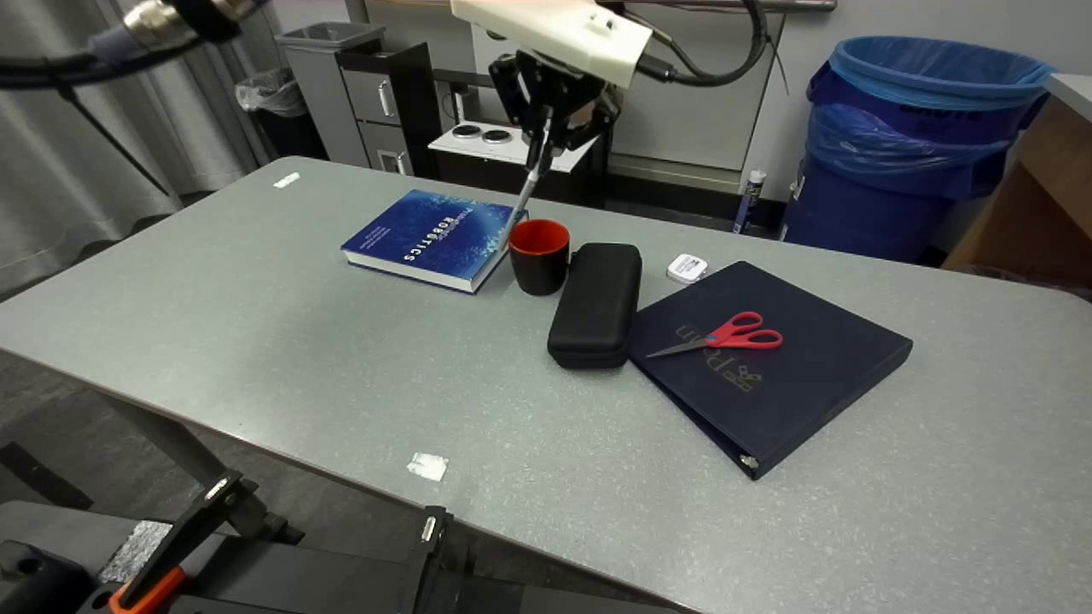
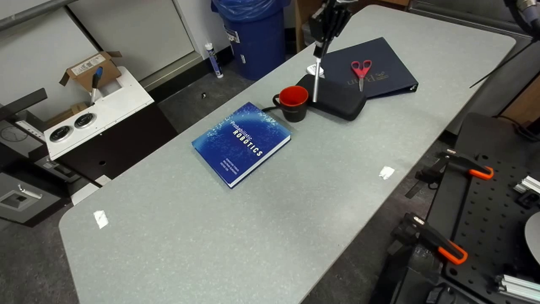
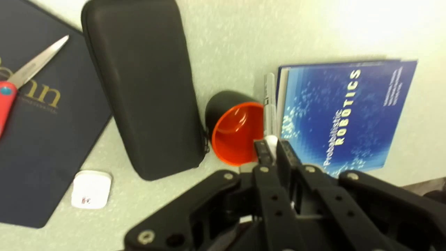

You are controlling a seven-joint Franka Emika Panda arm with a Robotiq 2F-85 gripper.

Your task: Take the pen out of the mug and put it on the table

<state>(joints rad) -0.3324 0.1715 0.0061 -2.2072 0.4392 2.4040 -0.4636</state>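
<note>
My gripper (image 3: 273, 150) is shut on the pen (image 3: 269, 104), a thin silvery stick with a white upper end. In the wrist view the pen points away from the jaws, beside the mug's rim and along the book's edge. The gripper is high above the table in both exterior views (image 1: 540, 158) (image 2: 321, 50), and the pen hangs down from it (image 1: 522, 200) (image 2: 316, 82). The pen's lower end shows outside the mug; its height over the table is hard to tell. The mug (image 1: 539, 271), dark outside and red inside, stands upright on the grey table (image 1: 324, 358).
A blue book (image 2: 244, 143) lies close to one side of the mug. A black case (image 1: 597, 303) lies close to the other. Past the case are a navy binder (image 1: 819, 358) with red-handled scissors (image 1: 740, 333) on it and a small white box (image 1: 687, 268).
</note>
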